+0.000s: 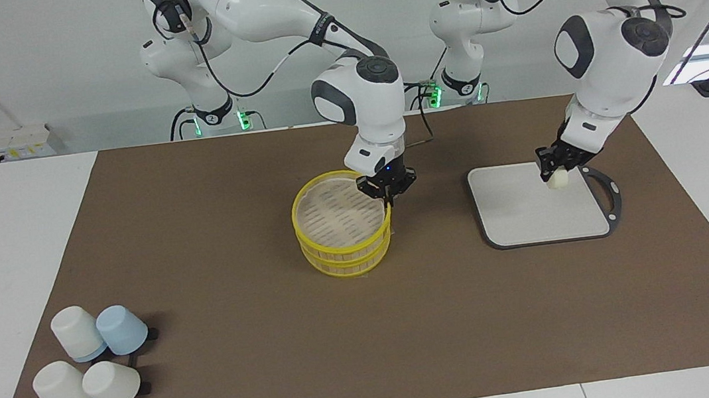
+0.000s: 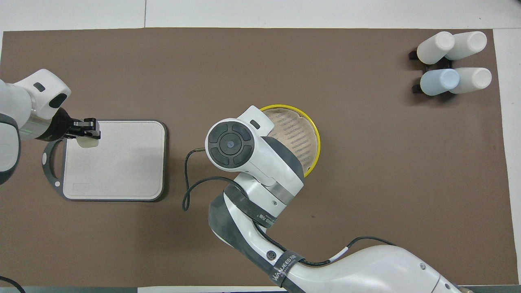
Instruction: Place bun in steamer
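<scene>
The bun (image 1: 558,180) is a small cream-white lump held in my left gripper (image 1: 555,171), which is shut on it and holds it in the air over the handle end of the grey board (image 1: 529,212). In the overhead view the bun (image 2: 87,141) hangs below the left gripper (image 2: 88,129) at the board's (image 2: 118,171) edge. The steamer (image 1: 347,250) with yellow rims stands at mid-table. My right gripper (image 1: 387,194) is at its rim, on the side toward the board, with its fingers drawn together on the rim. From above, the right wrist covers that part of the steamer (image 2: 316,136).
Several white and blue cups (image 1: 93,362) lie in a cluster at the right arm's end of the table, farther from the robots; they also show from above (image 2: 452,61). The board's dark handle (image 1: 611,193) points toward the left arm's end.
</scene>
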{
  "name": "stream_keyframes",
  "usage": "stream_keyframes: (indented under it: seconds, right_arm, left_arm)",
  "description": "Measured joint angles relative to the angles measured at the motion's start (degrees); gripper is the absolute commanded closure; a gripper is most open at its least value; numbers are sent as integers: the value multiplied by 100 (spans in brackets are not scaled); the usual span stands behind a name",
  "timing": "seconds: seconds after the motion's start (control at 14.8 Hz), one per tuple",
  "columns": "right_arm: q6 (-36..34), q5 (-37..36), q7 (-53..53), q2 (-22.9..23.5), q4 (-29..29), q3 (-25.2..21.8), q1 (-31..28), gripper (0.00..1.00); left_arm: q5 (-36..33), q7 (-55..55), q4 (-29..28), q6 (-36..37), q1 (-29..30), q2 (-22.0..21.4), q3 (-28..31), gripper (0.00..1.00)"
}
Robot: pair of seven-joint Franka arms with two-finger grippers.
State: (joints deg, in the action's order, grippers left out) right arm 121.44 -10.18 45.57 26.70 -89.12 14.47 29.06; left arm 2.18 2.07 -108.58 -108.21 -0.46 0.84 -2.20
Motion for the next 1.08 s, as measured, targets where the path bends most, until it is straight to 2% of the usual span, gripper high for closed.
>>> stream_keyframes:
  seconds: [0.14,0.41,0.81,0.95,1.08]
  right_arm:
    - [1,0,0,-1,-1,0,-1,100]
    - [-137,8,-7,-11,111,-2,-18,100]
    - [-1388,4,-821,-222,909,-28,-371,100]
    - [-1755,50,-1442,-371,947,-31,-671,100]
    - [-2082,302,-2131,-533,952,-40,-1122,100]
  left_arm:
    - [20,12,169,292,-8,-176,-7,64]
    - [61,52,182,420,-10,-346,-10,63]
    - [88,126,179,423,-30,-345,-13,63]
    - [131,529,178,353,-240,-343,-16,63]
    - [145,1324,172,136,-797,-305,-33,63]
